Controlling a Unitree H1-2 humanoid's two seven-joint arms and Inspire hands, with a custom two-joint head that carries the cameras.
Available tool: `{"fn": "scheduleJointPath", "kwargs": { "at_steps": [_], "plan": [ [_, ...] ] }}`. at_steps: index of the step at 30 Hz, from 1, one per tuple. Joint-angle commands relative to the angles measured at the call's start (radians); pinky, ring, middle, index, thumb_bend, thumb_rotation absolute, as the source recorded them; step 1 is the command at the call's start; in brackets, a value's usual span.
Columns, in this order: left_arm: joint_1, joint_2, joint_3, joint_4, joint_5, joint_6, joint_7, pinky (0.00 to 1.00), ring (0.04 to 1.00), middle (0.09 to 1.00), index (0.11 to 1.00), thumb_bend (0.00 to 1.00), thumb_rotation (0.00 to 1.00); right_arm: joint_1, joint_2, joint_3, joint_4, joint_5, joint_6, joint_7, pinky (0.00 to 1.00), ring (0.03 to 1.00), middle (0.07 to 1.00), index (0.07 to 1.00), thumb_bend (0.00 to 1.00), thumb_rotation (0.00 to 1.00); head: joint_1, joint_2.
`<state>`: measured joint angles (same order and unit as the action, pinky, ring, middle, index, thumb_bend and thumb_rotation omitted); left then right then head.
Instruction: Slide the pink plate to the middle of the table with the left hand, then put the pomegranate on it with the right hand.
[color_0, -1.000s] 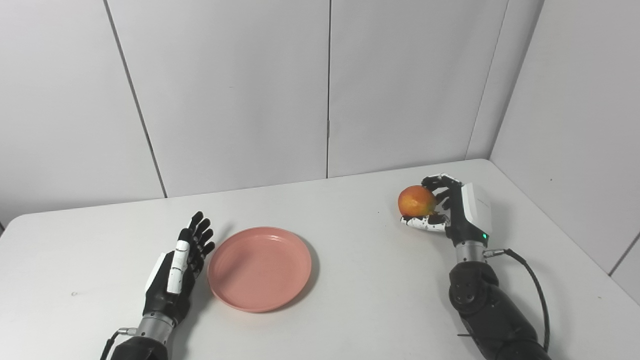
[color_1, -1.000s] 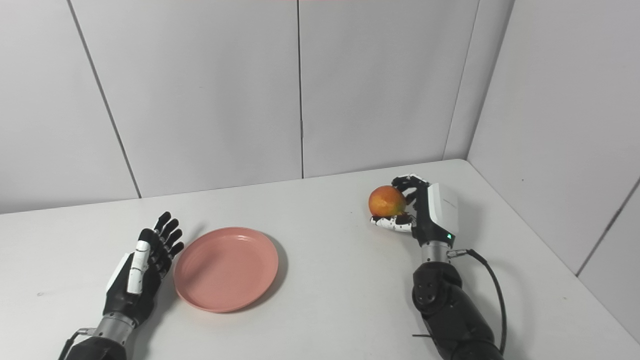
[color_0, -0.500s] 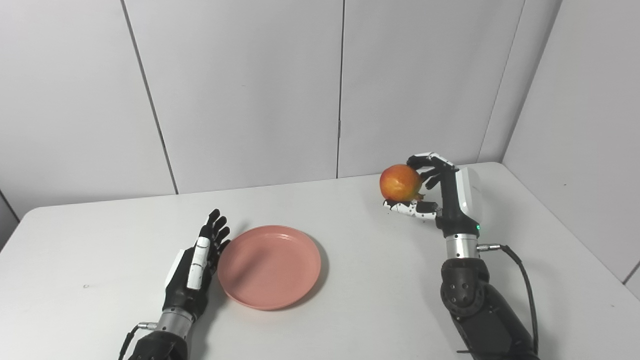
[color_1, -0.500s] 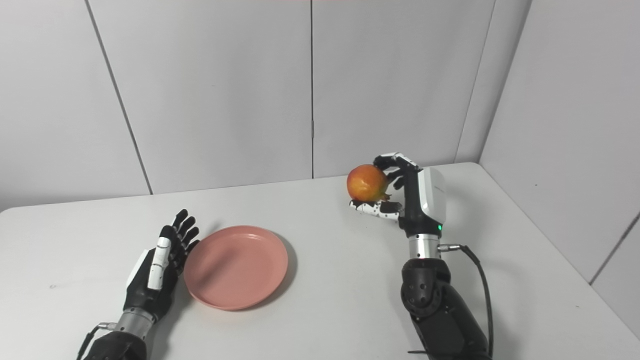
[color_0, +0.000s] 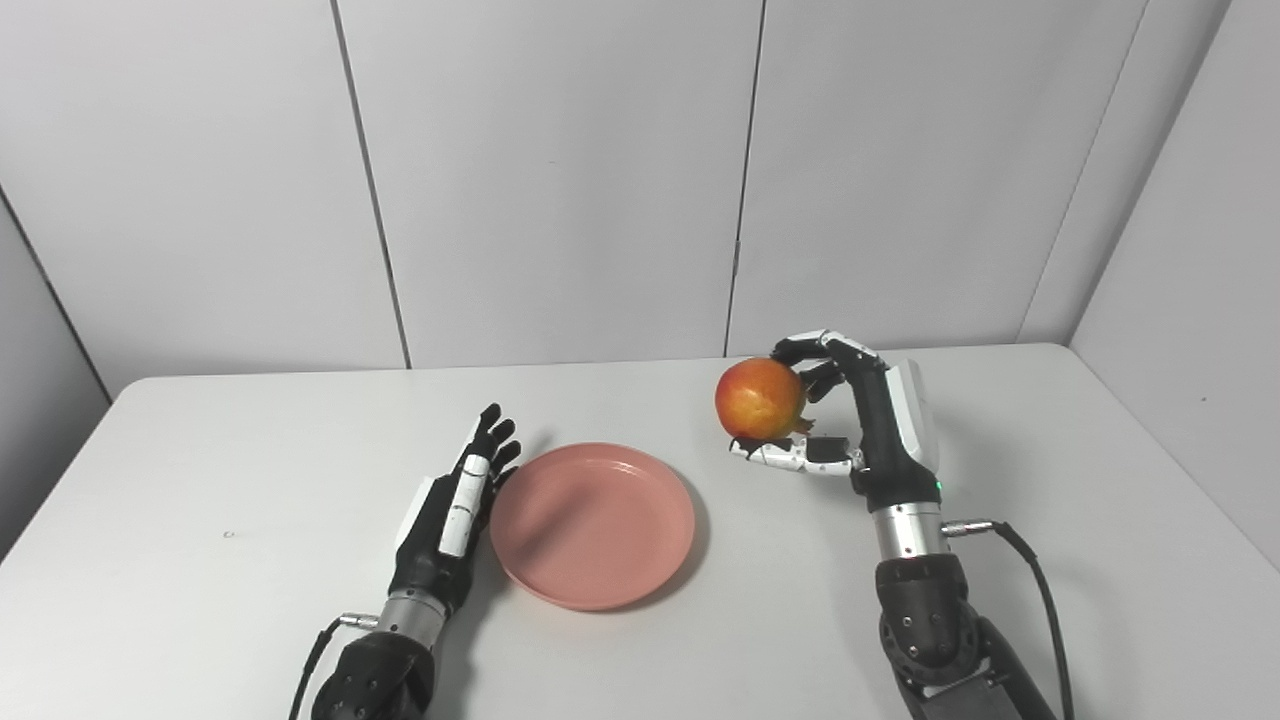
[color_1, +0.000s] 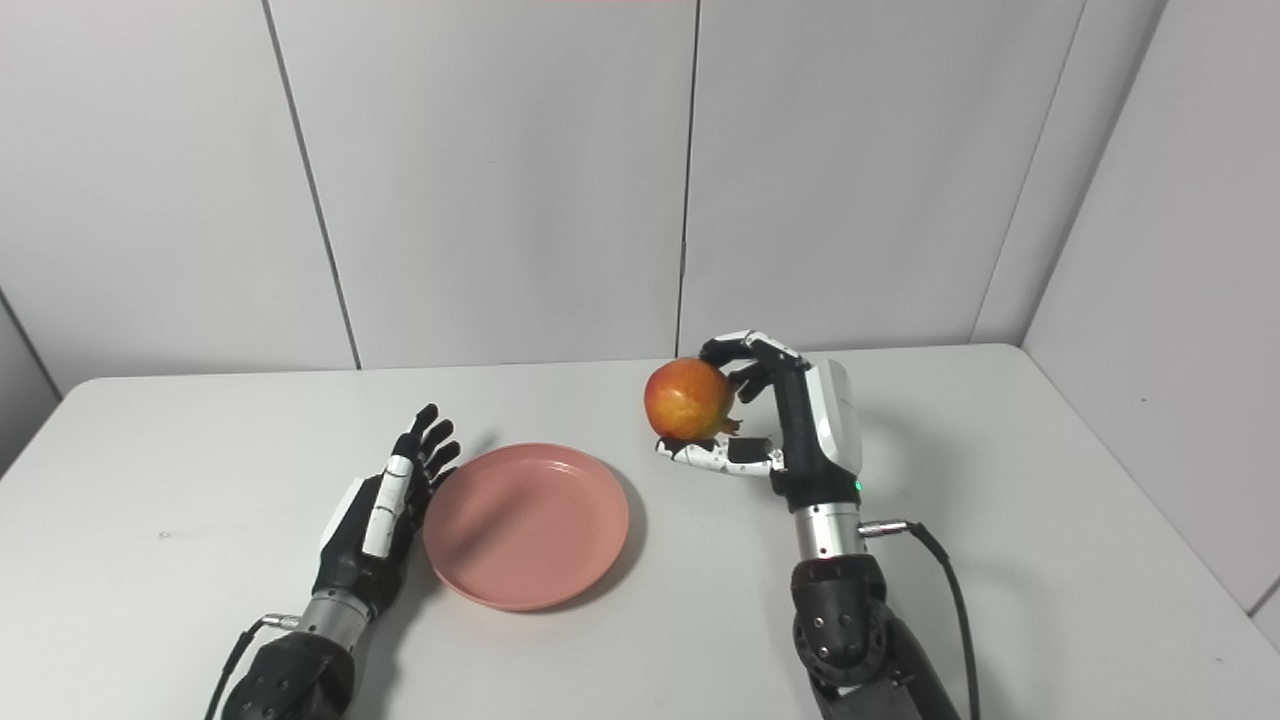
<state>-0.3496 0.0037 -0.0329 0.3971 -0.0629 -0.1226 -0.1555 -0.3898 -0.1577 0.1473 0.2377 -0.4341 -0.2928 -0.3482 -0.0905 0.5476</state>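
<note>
The pink plate (color_0: 592, 523) lies flat near the middle of the white table (color_0: 200, 470), with nothing on it. My left hand (color_0: 452, 510) rests open against the plate's left rim, fingers straight and pointing away from me. My right hand (color_0: 850, 425) is shut on the red-orange pomegranate (color_0: 759, 399), held in the air above the table just right of and beyond the plate. The thumb lies under the fruit and the fingers curl over its top.
Grey wall panels close the table's far and right sides. A black cable (color_0: 1030, 580) trails from the right wrist. A small dark speck (color_0: 228, 534) marks the table at the left.
The camera has swung, shifting the whole scene right. The right hand has lifted the pomegranate off the table and carried it left toward the plate. The left hand stays by the plate's rim.
</note>
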Motion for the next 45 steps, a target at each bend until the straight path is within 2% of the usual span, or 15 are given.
{"fn": "scheduleJointPath", "kwargs": {
  "at_steps": [1,5,17,21,28,39,45],
  "plan": [
    [0.014,-0.018,-0.005,-0.002,0.002,-0.013,0.012,0.92,0.960,0.977,0.980,0.63,1.00,-0.044,0.017,0.016,-0.028,-0.011,-0.054,0.019,0.39,0.420,0.484,0.537,0.51,0.00,0.002,0.004],
    [0.016,-0.018,-0.011,-0.010,0.018,-0.011,0.020,0.92,0.960,0.978,0.981,0.63,1.00,-0.044,0.045,0.041,-0.030,-0.018,-0.037,0.054,0.36,0.404,0.480,0.544,0.51,0.00,0.008,0.010],
    [0.012,-0.026,-0.020,-0.007,0.049,-0.023,0.043,0.90,0.948,0.967,0.970,0.64,1.00,-0.066,0.107,0.123,0.075,-0.053,-0.091,0.101,0.37,0.401,0.477,0.544,0.51,0.00,0.034,0.018],
    [0.012,-0.029,-0.022,-0.007,0.059,-0.031,0.051,0.90,0.946,0.964,0.961,0.63,1.00,-0.071,0.115,0.142,0.097,-0.080,-0.070,0.115,0.37,0.400,0.484,0.545,0.51,0.00,0.038,0.020],
    [0.011,-0.027,-0.025,-0.005,0.058,-0.029,0.052,0.90,0.948,0.965,0.961,0.63,1.00,-0.094,0.100,0.172,0.155,-0.158,-0.051,0.116,0.38,0.398,0.478,0.547,0.51,0.00,0.036,0.018],
    [0.015,-0.029,-0.024,-0.016,0.072,-0.011,0.060,0.89,0.938,0.958,0.961,0.63,1.00,-0.124,0.077,0.180,0.248,-0.229,-0.036,0.090,0.40,0.410,0.467,0.544,0.51,0.00,0.030,0.018],
    [0.017,-0.032,-0.019,-0.018,0.054,-0.013,0.051,0.90,0.944,0.961,0.966,0.63,1.00,-0.141,0.067,0.177,0.285,-0.234,-0.055,0.067,0.41,0.419,0.466,0.541,0.51,0.00,0.027,0.020]
  ]
}}
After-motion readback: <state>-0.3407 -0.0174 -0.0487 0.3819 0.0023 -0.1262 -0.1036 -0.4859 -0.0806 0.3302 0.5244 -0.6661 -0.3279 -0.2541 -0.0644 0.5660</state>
